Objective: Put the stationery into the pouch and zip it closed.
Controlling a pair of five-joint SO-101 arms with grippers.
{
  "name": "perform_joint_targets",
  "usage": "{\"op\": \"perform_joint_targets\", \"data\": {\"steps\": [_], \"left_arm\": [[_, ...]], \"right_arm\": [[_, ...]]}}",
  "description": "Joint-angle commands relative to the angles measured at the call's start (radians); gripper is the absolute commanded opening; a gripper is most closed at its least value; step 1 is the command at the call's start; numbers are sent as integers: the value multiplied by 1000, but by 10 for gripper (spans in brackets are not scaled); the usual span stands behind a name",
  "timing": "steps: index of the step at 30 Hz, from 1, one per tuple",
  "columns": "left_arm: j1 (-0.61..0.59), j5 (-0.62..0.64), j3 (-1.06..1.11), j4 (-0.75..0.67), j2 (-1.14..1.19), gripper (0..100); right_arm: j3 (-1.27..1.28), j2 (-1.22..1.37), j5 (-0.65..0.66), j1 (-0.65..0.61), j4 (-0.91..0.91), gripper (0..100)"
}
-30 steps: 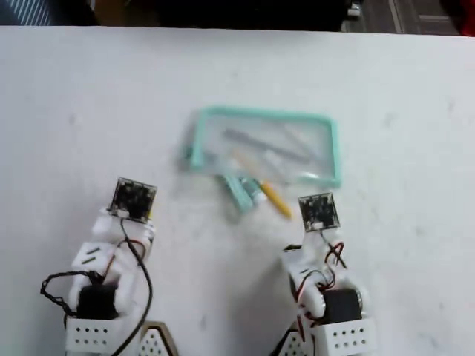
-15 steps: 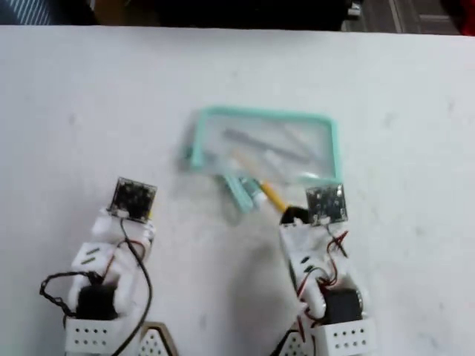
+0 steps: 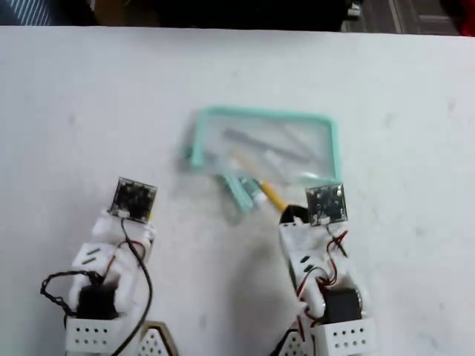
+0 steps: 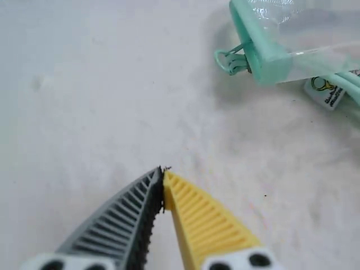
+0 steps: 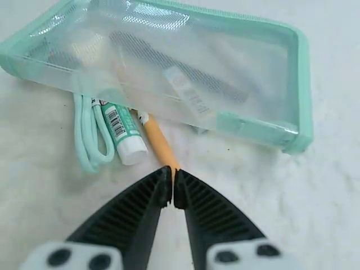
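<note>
1. Plainly, the yellow pencil [image 5: 157, 139] lay straight ahead of the right gripper [image 5: 171, 188]. Its near end met the tips and its far end was tucked under the pouch's open edge.
2. The right gripper's jaws were together. I could not tell whether they nipped the pencil's end or merely butted against it.
3. The pencil's long axis ran nearly in line with that gripper's reach, slanting slightly, so a push along it would likely drive it deeper into the pouch [image 5: 169, 67].
4. A white glue stick [image 5: 122, 132] lay just beside the pencil, also half out of the mouth, with a mint cord [image 5: 85, 140] looped beyond it.
5. The left gripper [image 4: 163, 181], jaws together on nothing, rested over bare table [image 4: 84, 84], well apart from the pouch's corner and its zip pull [image 4: 228, 59].
6. The right arm was therefore the nearer one for the stationery, and the left the nearer one for the zip.
</note>
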Motion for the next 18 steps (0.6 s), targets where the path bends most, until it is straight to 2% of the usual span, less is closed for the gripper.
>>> {"op": "perform_joint_targets", "data": {"steps": [1,18], "left_arm": [[-10,-9,-8,2,-12,24],[-7,-9,-3,2,-12,24]], "right_arm": [[8,-10,0,-10,-13,18],[8,-10,2,-10,42,18]]}}
